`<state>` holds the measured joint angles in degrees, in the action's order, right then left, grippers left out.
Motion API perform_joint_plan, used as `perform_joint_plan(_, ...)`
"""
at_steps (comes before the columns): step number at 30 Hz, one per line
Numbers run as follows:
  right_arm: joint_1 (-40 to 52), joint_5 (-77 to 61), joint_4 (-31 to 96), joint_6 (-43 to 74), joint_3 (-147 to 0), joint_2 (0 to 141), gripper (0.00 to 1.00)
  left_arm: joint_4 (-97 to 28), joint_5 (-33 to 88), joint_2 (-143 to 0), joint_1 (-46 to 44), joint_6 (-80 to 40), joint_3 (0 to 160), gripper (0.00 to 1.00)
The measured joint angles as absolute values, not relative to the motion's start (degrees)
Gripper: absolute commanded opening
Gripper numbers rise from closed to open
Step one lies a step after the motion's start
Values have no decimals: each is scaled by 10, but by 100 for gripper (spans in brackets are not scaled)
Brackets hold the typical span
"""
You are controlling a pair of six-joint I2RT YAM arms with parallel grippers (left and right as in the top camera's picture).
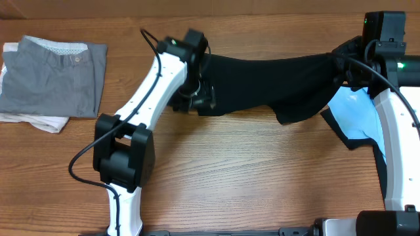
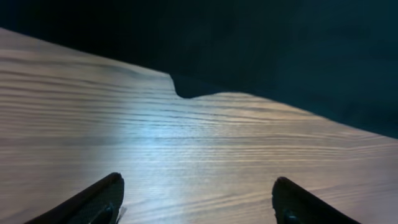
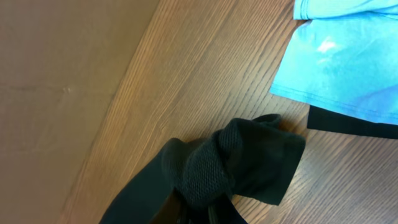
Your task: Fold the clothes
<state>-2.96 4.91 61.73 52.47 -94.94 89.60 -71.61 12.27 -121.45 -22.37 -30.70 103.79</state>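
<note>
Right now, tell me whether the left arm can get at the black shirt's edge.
Probably yes: the left claw is open over bare table, and the black shirt edge lies just ahead with nothing between.

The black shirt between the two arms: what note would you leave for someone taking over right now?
Left gripper: open, over bare table, just short of the black shirt.
Right gripper: shut on the shirt's bunched right end.
Black shirt: stretched along the far side, unfolded. Light blue shirt: beside the right arm, unfolded.
Done: a grey garment lies folded at far left.
Left to do: fold both shirts.
</note>
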Motion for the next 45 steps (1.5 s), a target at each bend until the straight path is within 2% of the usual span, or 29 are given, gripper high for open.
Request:
perform_joint_plan(9,-30,49,622,525,-949,896,8,-601,110,-1220,-223,-336,955,78)
perform_joint_plan(16,-30,49,623,525,-949,896,8,-535,68,-1220,-221,-346,931,66)
perform_joint_plan(35,-30,49,615,525,-949,896,9,-523,79,-1219,-245,-343,901,64)
perform_joint_plan(45,-30,49,618,524,-949,896,9,-489,31,-1219,-248,-337,901,64)
